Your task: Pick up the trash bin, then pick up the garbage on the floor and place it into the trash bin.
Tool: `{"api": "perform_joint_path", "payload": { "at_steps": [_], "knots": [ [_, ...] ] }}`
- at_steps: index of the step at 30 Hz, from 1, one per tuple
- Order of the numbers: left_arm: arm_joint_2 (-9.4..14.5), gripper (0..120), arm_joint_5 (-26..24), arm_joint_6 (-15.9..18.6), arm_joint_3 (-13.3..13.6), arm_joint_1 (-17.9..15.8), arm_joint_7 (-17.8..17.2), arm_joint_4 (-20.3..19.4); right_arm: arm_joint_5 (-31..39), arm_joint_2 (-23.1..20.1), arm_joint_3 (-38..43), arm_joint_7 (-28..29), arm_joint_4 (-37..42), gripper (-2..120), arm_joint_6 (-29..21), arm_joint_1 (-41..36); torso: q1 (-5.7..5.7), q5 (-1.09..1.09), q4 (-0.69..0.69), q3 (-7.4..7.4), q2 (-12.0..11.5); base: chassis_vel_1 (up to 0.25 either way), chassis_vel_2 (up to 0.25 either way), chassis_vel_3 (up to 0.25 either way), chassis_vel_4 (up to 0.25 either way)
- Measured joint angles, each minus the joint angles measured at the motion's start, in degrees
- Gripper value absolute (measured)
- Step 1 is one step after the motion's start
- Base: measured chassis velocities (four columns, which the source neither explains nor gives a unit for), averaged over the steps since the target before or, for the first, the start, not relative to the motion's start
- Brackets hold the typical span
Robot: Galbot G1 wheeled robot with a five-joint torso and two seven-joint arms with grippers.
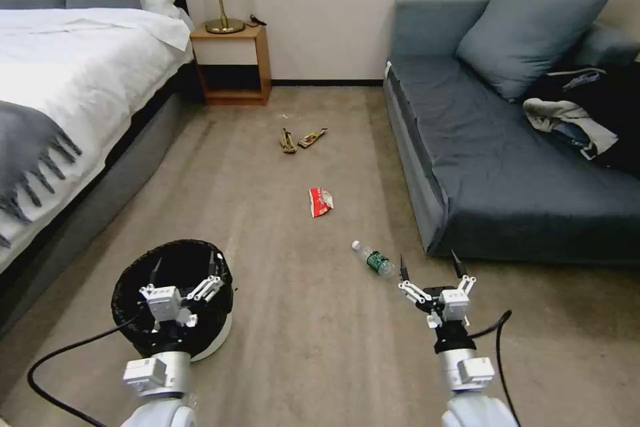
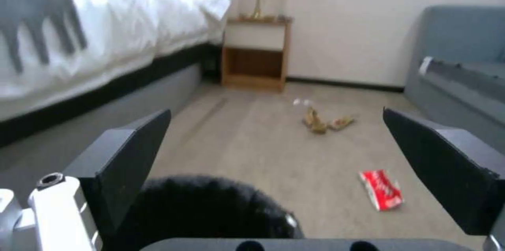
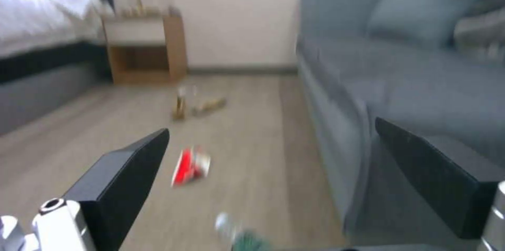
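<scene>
Over the trash bin [image 1: 175, 297] hangs the left gripper [image 1: 184, 271], wide open and holding nothing. The bin looks light and stiff, so its rim is probably best to pinch. Beside it, the right gripper [image 1: 432, 267] gapes empty near the bottle [image 1: 373, 258].

No text, brand, number or sign can be read. The bottle [image 1: 375, 259] on the floor [image 1: 300, 320] bears a green label, and the red-and-white wrapper [image 1: 321, 201] carries white markings, but the lettering on both is too small and blurred to make out.
</scene>
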Motion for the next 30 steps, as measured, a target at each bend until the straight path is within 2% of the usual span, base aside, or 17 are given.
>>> {"api": "perform_joint_path", "payload": {
  "at_steps": [1,3,4,6,8,9,10,12,13,14,15,17,18,19,22,28,30],
  "knots": [
    [0.4,100,-1.0,1.7,-0.1,-0.1,-1.0,-0.8,1.8,-1.4,-0.1,0.7,1.4,100,-3.4,-0.2,0.00,0.00,0.00,0.00,0.0,0.000,0.000,0.000,0.000],
    [1.3,100,-3.3,6.7,-0.2,-0.5,-5.3,-2.9,3.0,-3.7,-0.1,0.9,3.7,100,-9.5,-0.6,0.00,0.01,-0.01,0.00,0.0,0.000,0.000,0.000,0.000],
    [1.3,100,-3.3,6.7,-0.2,-0.5,-5.3,-2.9,3.0,-3.7,-0.1,0.9,3.7,100,-9.5,-0.6,0.00,0.01,-0.01,0.00,0.0,0.000,0.000,0.000,0.000],
    [1.6,100,-5.2,12.8,-0.1,-0.6,-12.9,-5.5,1.3,-5.3,0.3,-0.6,4.2,100,-10.8,-0.5,0.00,0.00,-0.01,0.00,0.0,0.000,0.000,0.000,0.000],
    [1.6,100,-9.3,18.2,-0.3,-0.3,-19.2,-8.6,-0.4,-6.2,0.4,-3.4,3.8,100,-8.5,-0.2,0.00,0.01,0.00,0.00,0.0,0.000,0.000,0.000,0.000],
    [1.6,100,-9.3,18.2,-0.3,-0.3,-19.2,-8.6,-0.4,-6.2,0.4,-3.4,3.8,100,-8.5,-0.2,0.00,0.01,0.00,0.00,0.0,0.000,0.000,0.000,0.000],
    [1.7,100,-12.7,20.9,-0.7,-0.1,-22.3,-10.3,-1.2,-6.6,0.5,-5.3,3.3,100,-6.5,0.0,0.00,0.00,0.01,0.00,0.0,0.000,0.000,0.000,0.000],
    [2.2,100,-18.4,24.1,-2.0,-0.3,-26.7,-12.2,-2.8,-6.9,0.9,-8.5,2.6,100,-3.4,0.2,0.00,0.02,0.00,0.00,0.0,0.000,0.000,0.000,0.000],
    [2.5,100,-21.2,25.7,-2.9,-0.6,-28.7,-12.5,-3.5,-7.1,1.1,-10.1,2.2,100,-2.2,0.2,0.00,0.02,0.00,0.00,0.0,0.000,0.000,0.000,0.000],
    [2.5,100,-21.2,25.7,-2.9,-0.6,-28.7,-12.5,-3.5,-7.1,1.1,-10.1,2.2,100,-2.2,0.2,0.00,0.02,0.00,0.00,0.0,0.000,0.000,0.000,0.000],
    [3.0,100,-24.6,27.8,-4.3,-1.2,-31.2,-12.4,-4.1,-7.2,1.2,-12.2,1.9,100,-0.9,0.3,0.00,0.02,0.00,0.00,0.0,0.000,0.000,0.000,0.000],
    [3.4,100,-27.9,30.0,-6.0,-2.3,-34.2,-10.8,-4.5,-7.5,1.1,-14.8,1.6,100,0.2,0.3,0.00,0.00,0.00,0.00,0.0,0.000,0.000,0.000,0.000],
    [3.7,100,-28.7,30.6,-6.8,-2.8,-34.9,-9.1,-4.9,-7.6,0.9,-15.8,1.5,100,0.6,0.3,0.00,0.00,0.00,0.00,0.0,0.000,0.000,0.000,0.000],
    [3.7,100,-28.7,30.6,-6.8,-2.8,-34.9,-9.1,-4.9,-7.6,0.9,-15.8,1.5,100,0.6,0.3,0.00,0.00,0.00,0.00,0.0,0.000,0.000,0.000,0.000],
    [4.4,100,-30.5,31.3,-8.3,-4.9,-35.3,-3.7,-5.9,-7.8,0.9,-19.0,1.0,100,1.8,0.4,0.00,-0.02,0.00,0.00,0.0,0.000,0.000,0.000,0.000],
    [6.1,100,-32.9,33.4,-10.3,-7.7,-35.3,-0.2,-6.7,-8.1,1.0,-20.8,0.4,100,3.3,0.2,0.00,-0.01,0.00,0.00,0.0,0.000,0.000,0.000,0.000],
    [7.6,100,-33.1,34.6,-10.8,-9.3,-34.9,1.6,-7.2,-8.0,1.0,-20.8,-0.3,100,3.5,0.2,0.00,0.01,0.00,0.00,0.0,0.000,0.000,0.000,0.000]
  ]
}}
